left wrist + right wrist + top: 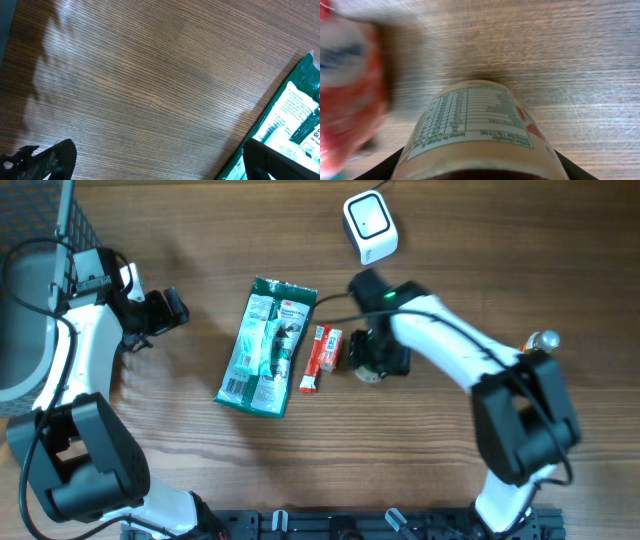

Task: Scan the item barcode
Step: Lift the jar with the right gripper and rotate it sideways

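Jar (475, 130) sits between right pincer (477, 161) fingers; left pincer (157, 156) wide open

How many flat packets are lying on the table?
2. The green packet lies in the middle; the red packet lies beside it, toward the right arm. That arm could hide others.

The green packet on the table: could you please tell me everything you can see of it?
The green packet is a flat, glossy plastic pouch, green with white printed panels. It lies flat on the wooden table, its long axis slightly tilted. A small red packet lies close along its right side; whether they touch is unclear. Nothing grips it.
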Controlling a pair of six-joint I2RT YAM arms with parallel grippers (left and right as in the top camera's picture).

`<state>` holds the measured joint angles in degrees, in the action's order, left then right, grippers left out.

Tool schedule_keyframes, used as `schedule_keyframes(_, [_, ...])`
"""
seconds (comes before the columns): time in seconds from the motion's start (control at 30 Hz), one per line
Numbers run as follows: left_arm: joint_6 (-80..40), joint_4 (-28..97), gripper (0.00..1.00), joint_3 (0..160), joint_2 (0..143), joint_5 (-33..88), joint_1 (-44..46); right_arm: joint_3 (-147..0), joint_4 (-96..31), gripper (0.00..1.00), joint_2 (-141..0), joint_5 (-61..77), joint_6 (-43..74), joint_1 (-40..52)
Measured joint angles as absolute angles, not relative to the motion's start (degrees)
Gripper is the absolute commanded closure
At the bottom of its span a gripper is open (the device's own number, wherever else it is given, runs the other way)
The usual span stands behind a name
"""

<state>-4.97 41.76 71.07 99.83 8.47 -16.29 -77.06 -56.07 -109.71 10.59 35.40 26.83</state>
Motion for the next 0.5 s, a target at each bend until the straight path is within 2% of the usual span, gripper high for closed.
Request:
schedule_keyframes(0.17, [-4.97, 41.74, 0.00, 71.07, 99.83, 8.47, -16.29, -77.17, -59.66, 0.61, -105.82, 28.40, 34.22, 18.44])
schedule_keyframes(0.33, [-4.97, 41.74, 0.00, 71.07, 99.83, 8.49, -16.29, -77.17, -64.34, 0.62, -105.75, 41.67, 34.15, 17.30])
schedule_keyframes(0.37, [-4.97, 41.74, 0.00, 71.07, 99.83, 8.49, -16.29, -77.17, -64.51, 0.62, -105.75, 43.70, 34.15, 17.30])
schedule_keyframes(0.43, [-4.97, 41.74, 0.00, 71.07, 99.83, 8.47, -16.29, -77.17, -65.41, 0.72, -105.75, 51.05, 34.15, 17.32])
schedule_keyframes(0.5, [-4.97, 41.76, 0.00, 71.07, 99.83, 8.49, -16.29, -77.17, -65.43, 0.73, -105.75, 53.78, 34.22, 17.32])
